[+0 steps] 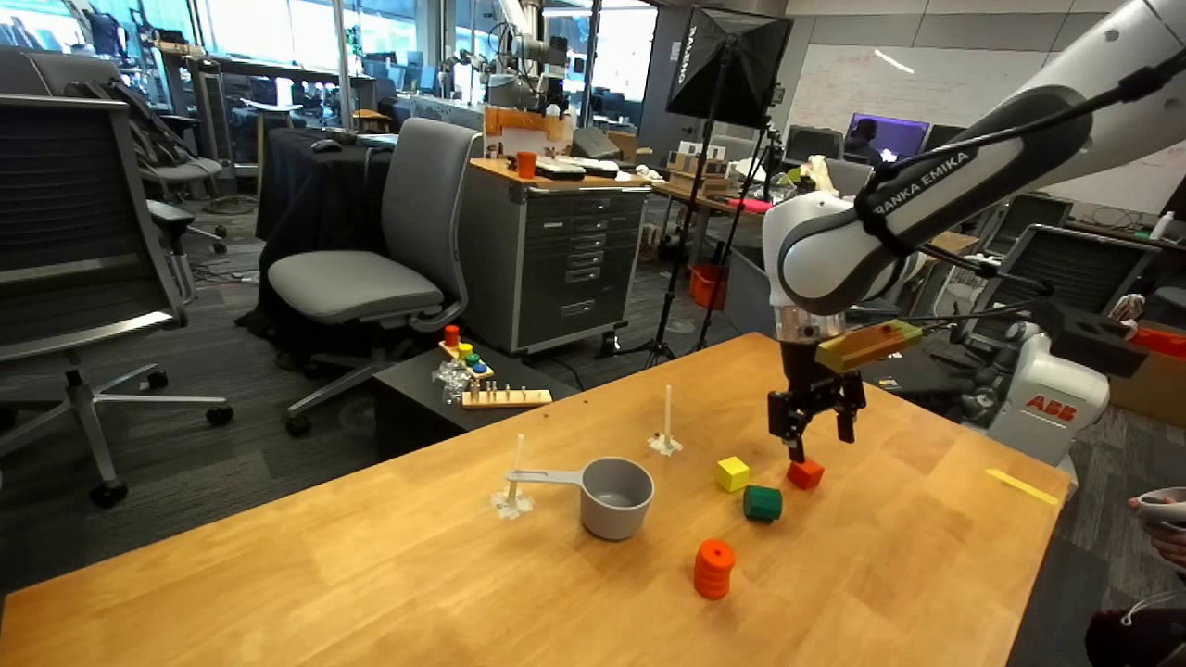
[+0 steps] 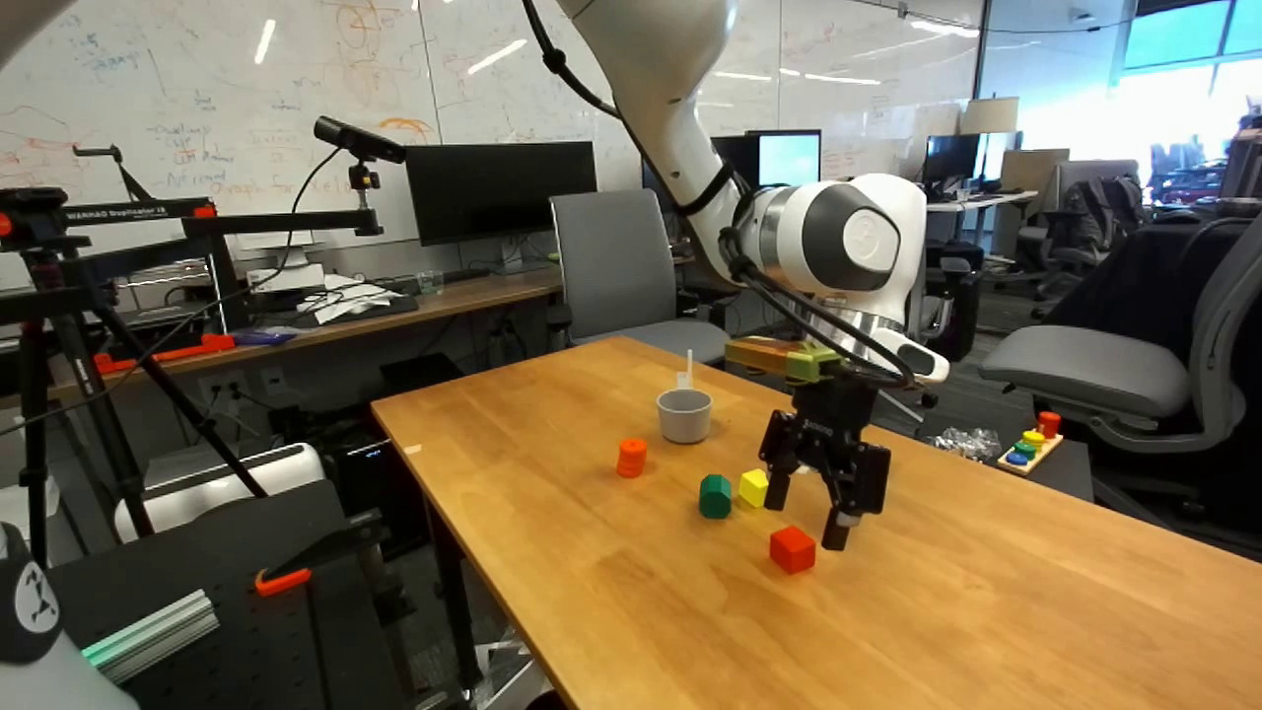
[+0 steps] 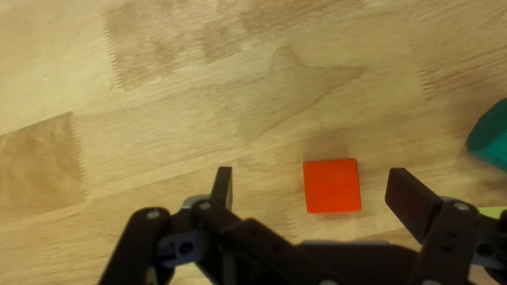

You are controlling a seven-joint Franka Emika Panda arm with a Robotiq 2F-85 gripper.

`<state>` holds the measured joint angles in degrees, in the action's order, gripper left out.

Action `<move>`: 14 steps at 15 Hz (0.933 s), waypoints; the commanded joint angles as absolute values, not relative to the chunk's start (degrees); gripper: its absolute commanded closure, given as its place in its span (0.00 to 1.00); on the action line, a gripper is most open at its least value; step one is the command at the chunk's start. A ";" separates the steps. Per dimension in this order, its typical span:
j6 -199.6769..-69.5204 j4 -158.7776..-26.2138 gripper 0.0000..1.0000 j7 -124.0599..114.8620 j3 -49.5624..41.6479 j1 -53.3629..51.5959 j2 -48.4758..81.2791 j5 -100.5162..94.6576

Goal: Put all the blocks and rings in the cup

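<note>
My gripper (image 3: pixel 311 180) stands open above the table, its fingers on either side of the red block (image 3: pixel 332 186) as seen in the wrist view, with space at both sides. The block rests on the tabletop and nothing is held. Close by lie the green block (image 1: pixel 763 503) and the yellow block (image 1: pixel 733 474); only parts of both show at the right edge of the wrist view. Orange rings (image 1: pixel 714 569) form a small upright stack apart from the blocks. A grey cup (image 1: pixel 611 508) with a side handle stands upright; its inside bottom is hidden in the second exterior view.
Two thin upright pegs are taped to the table: one peg (image 1: pixel 667 417) behind the blocks, another peg (image 1: pixel 520 454) at the cup's handle. A yellow tape strip (image 1: pixel 1021 486) marks the table near its edge. More toys (image 1: pixel 505 397) sit on a low black stand beyond the table.
</note>
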<state>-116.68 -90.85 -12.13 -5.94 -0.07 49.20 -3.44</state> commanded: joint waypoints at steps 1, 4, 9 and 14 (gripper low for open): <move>-113.01 -85.99 0.00 -9.68 -5.01 1.17 52.09 -2.59; -111.67 -83.95 0.00 -9.17 -5.06 1.13 53.95 -2.78; -109.95 -81.26 0.00 -8.51 -4.83 1.10 56.40 -2.66; -110.90 -81.09 0.51 -8.00 -4.70 1.28 56.46 -2.41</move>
<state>-112.56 -83.37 -9.38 -5.76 0.19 55.94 -3.35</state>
